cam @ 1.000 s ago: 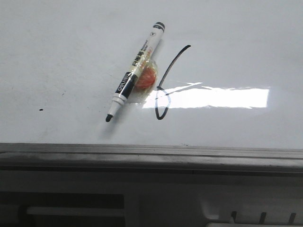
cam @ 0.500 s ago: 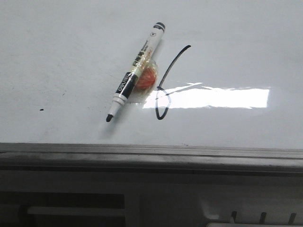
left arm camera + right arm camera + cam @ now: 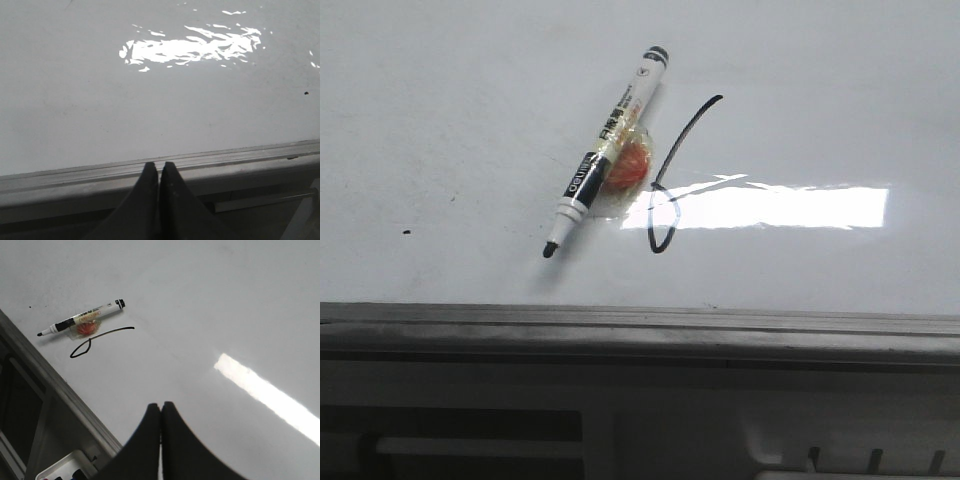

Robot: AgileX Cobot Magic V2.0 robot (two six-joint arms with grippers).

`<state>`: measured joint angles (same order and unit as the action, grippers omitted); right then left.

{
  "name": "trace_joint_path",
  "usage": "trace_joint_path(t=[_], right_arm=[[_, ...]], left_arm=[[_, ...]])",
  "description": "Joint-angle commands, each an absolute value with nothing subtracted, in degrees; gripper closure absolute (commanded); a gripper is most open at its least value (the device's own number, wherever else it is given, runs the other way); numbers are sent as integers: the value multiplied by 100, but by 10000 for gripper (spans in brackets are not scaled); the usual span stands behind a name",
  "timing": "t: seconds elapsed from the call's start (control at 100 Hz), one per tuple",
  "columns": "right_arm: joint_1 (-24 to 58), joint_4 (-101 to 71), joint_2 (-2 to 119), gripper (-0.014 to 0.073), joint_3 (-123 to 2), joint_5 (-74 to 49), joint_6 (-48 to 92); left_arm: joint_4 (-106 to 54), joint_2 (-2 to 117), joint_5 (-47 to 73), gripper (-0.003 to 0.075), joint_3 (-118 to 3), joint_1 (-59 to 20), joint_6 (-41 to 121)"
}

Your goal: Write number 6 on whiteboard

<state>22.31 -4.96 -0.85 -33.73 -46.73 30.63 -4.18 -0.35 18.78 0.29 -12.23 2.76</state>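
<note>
The number 6 [image 3: 670,185] is a thin black marker line on the whiteboard [image 3: 450,110], a long slanted tail ending in a small narrow loop; the right wrist view shows the number 6 [image 3: 95,339] too. A white marker [image 3: 605,152] with a black tip lies uncapped on the board just left of it, over an orange blob in clear wrap [image 3: 628,168]. My left gripper [image 3: 159,165] is shut and empty above the board's grey frame [image 3: 240,152]. Over bare whiteboard [image 3: 200,305], well away from the marker [image 3: 82,317], my right gripper [image 3: 160,405] is shut with nothing in it.
A tiny black speck [image 3: 407,232] sits on the board at the left. The grey metal frame [image 3: 640,325] runs along the near edge. A white tray holding dark items [image 3: 65,470] lies below the frame in the right wrist view.
</note>
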Motion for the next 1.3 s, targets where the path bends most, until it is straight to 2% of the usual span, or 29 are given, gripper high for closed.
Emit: trace_joint_path(t=[0.0, 0.46, 0.54, 0.62, 0.68, 0.8, 0.9, 0.93, 0.99, 1.21, 1.29], right_arm=[[2185, -461, -163, 657, -3488, -4265, 3060], [2095, -355, -163, 658, -3163, -4172, 3050], [1900, -194, -163, 658, -2855, -3683, 2193], [1603, 200, -163, 658, -2319, -2940, -66], [1331, 813, -163, 657, -1820, -2019, -925], [745, 1201, -163, 657, -575, -346, -1463], [388, 1201, -163, 657, 162, 209, -1551], [334, 1201, -163, 658, 267, 190, -1551], [340, 1201, -163, 658, 192, -677, -1551], [340, 1201, -163, 657, 231, -1798, -1551], [340, 1201, -163, 657, 231, -1807, -1539]], left_arm=[[-406, -187, 1585, 739, 273, -1202, 213], [-406, -187, 1585, 739, 273, -1202, 213], [-406, -187, 1585, 739, 273, -1202, 213], [-406, -187, 1585, 739, 273, -1202, 213], [-406, -187, 1585, 739, 273, -1202, 213], [-406, -187, 1585, 739, 273, -1202, 213], [-406, -187, 1585, 739, 273, -1202, 213], [-406, -187, 1585, 739, 273, -1202, 213], [-406, -187, 1585, 739, 273, -1202, 213], [-406, -187, 1585, 739, 273, -1202, 213], [-406, -187, 1585, 739, 273, -1202, 213]])
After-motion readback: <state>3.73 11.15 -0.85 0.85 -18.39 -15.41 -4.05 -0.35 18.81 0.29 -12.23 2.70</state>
